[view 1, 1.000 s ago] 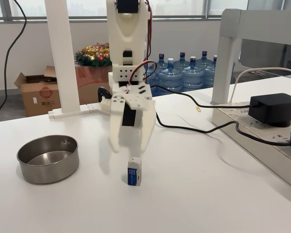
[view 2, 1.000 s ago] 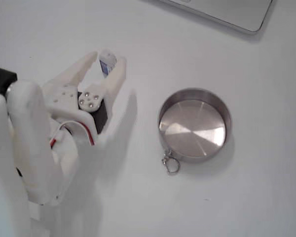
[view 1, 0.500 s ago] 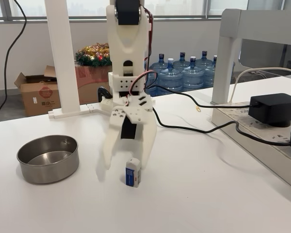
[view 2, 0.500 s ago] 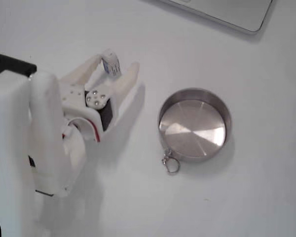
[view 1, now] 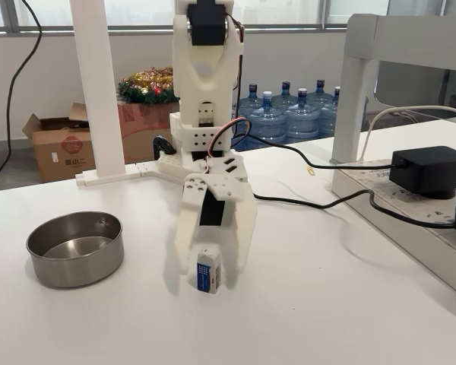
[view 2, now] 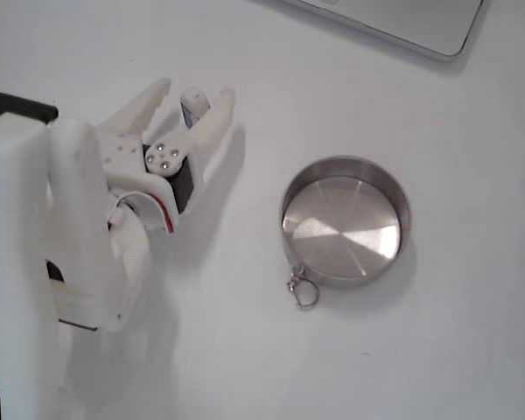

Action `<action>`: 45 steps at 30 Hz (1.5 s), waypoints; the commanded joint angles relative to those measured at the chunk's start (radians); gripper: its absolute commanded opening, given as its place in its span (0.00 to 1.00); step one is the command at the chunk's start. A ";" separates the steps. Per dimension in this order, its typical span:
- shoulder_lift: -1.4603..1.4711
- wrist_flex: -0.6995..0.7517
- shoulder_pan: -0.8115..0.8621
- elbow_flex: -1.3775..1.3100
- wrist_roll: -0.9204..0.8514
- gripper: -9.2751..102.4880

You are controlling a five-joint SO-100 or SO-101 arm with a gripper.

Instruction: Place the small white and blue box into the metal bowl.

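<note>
- White bench [view 1: 327,304] surface, with windows, a row of water bottles [view 1: 289,114] and a cardboard carton [view 1: 57,144] behind it in a fixed view taken from the front.
- Gripper [view 1: 207,280] of the white arm [view 1: 205,91] pointing forward, nearly level, over the bench, its two fingers spread apart and straddling the small white and blue box [view 1: 207,269]; in a fixed view from above the gripper [view 2: 186,87] likewise brackets the box [view 2: 193,103].
- Fingers [view 1: 241,236] stand close on either side of the box; whether either one touches it cannot be told. The jaws are not clenched on it.
- Small white and blue box stands upright on the bench, blue front with white grid mark facing the front camera.
- Metal bowl [view 1: 75,248] rests on the bench at about 9 o'clock from the box in the front view, well apart from it; from above the bowl [view 2: 346,220] lies at about 4 o'clock from the box, with a small ring [view 2: 303,290] hanging at its rim.
- Black power adapter [view 1: 432,171] and black cable [view 1: 304,201] lie toward 2 o'clock from the gripper in the front view.
</note>
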State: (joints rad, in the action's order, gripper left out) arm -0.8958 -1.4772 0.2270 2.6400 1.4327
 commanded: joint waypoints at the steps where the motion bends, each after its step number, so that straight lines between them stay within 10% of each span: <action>1: 0.000 -0.006 0.014 -0.009 0.008 0.25; 34: 0.018 -0.021 0.080 0.009 0.008 0.06; 45: -0.008 -0.267 0.153 0.071 0.008 0.06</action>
State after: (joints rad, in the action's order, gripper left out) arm -0.8606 -1.6966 0.3559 2.6768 1.4327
